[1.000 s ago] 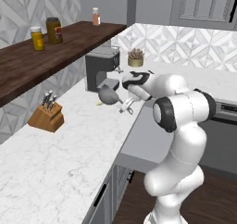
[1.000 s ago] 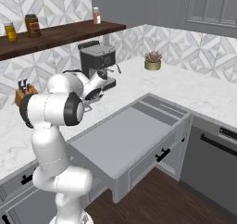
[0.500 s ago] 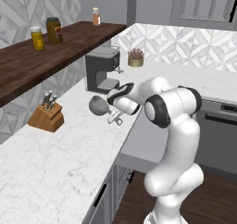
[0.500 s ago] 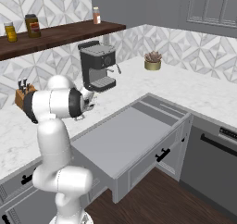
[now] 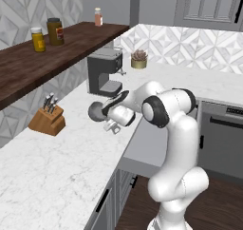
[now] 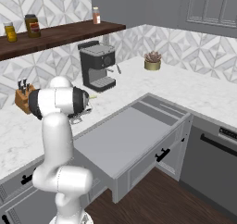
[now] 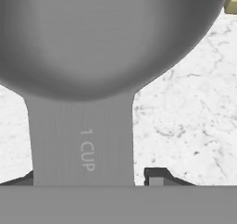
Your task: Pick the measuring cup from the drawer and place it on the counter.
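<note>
gripping the measuring cup (image 7: pixel 106 38) handle above the counter (image 7: pixel 185 121)

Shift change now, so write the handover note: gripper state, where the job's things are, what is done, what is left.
Gripper: shut on the handle of the small dark grey metal measuring cup, held over the white marble counter in front of the black coffee machine.
Wide grey drawer: open, nothing visible inside.
Done: cup lifted out of the drawer and carried over the counter.
Left: lower it, set it on the marble, release, withdraw.
</note>
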